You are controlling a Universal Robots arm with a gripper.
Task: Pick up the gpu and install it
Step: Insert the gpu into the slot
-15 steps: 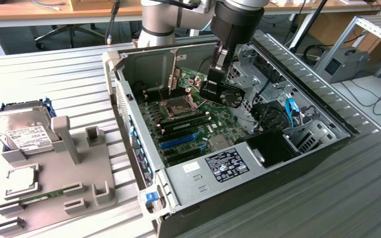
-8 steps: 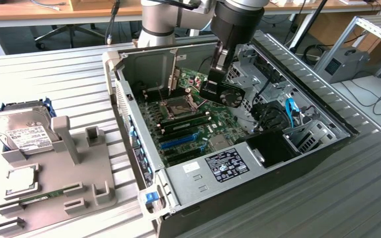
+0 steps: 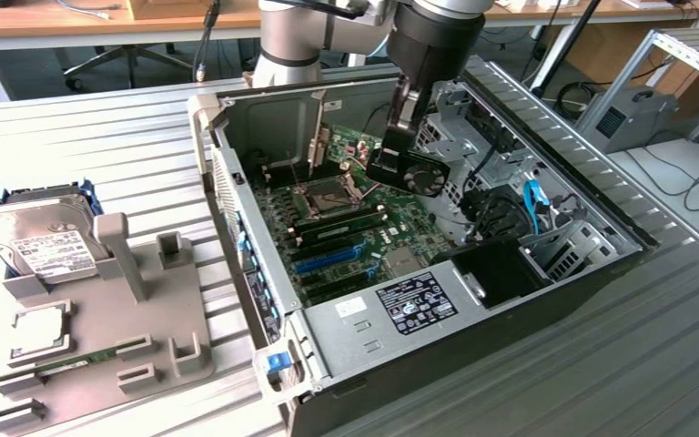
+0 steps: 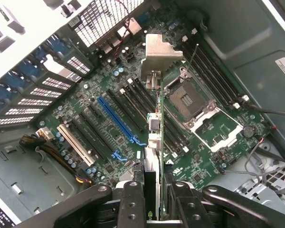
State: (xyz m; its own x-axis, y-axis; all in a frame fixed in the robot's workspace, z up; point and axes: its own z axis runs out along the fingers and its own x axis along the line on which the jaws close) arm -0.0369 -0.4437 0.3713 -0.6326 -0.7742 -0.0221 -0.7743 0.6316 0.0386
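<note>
Well, the claw (image 3: pixel 400 150) is closed on the gpu (image 3: pixel 420 175), gripping it by its upper edge, partway along, so the bracket end reaches out to one side over the open case (image 3: pixel 495 364). In the exterior view the small black fan faces the camera, at the card's right end, and the card sits over the far part of the motherboard (image 3: pixel 362 214), just beyond the socket (image 3: pixel 325 196). It seems to hang clear of the board, not seated in anything, though the angle makes that hard to be sure of.

From the wrist view the gpu (image 4: pixel 155 133) is seen edge-on, a thin strip running away from the claw (image 4: pixel 154 192), with its silver bracket (image 4: pixel 162 52) at the far end. The jaws stand one on each flat side of the card. Below it lies the motherboard (image 4: pixel 109 95): the socket (image 4: pixel 187 97) is on one side of the card's line, and the blue slot (image 4: pixel 116 118) and a white slot (image 4: pixel 76 142) are on the other, both apart from the card's edge.

The case lies on its side on the table (image 3: pixel 95 137), with the labelled power supply (image 3: pixel 410 305) at its near end. Well apart, at the exterior view's left, a grey holder (image 3: pixel 119 309) carries a hard drive (image 3: pixel 40 246), and a narrow green RAM stick (image 3: pixel 83 357) lies near its front edge.
</note>
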